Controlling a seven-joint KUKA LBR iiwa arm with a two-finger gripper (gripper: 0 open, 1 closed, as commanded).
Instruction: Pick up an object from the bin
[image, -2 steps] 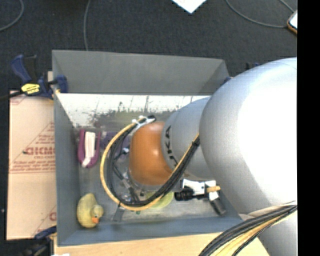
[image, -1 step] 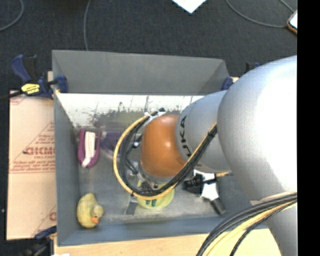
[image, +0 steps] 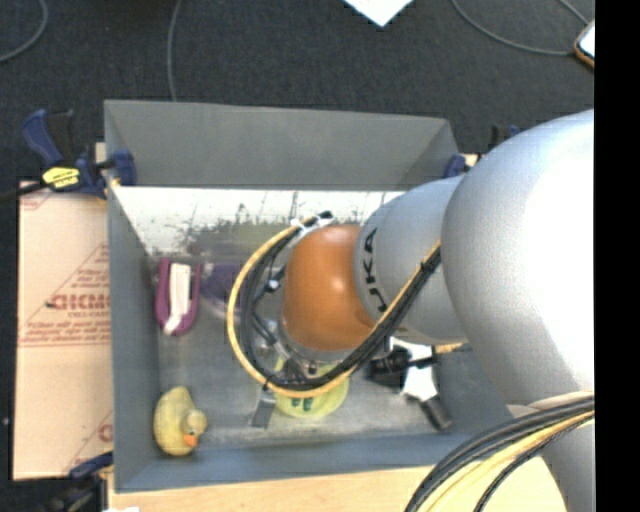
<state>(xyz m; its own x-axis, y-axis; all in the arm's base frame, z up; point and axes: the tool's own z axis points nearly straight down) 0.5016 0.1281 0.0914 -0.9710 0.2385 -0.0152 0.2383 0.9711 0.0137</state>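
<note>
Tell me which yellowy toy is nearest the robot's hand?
The round yellow-green thing, partly hidden right under the gripper near the middle of the bin. The yellow duck sits apart in the lower-left corner.

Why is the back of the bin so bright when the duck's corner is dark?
Camera view: strong light hits the bin's back wall, a bright band streaked with thin shadows; the floor round the yellow duck sits in shade; the arm's orange cover shines softly.
</note>
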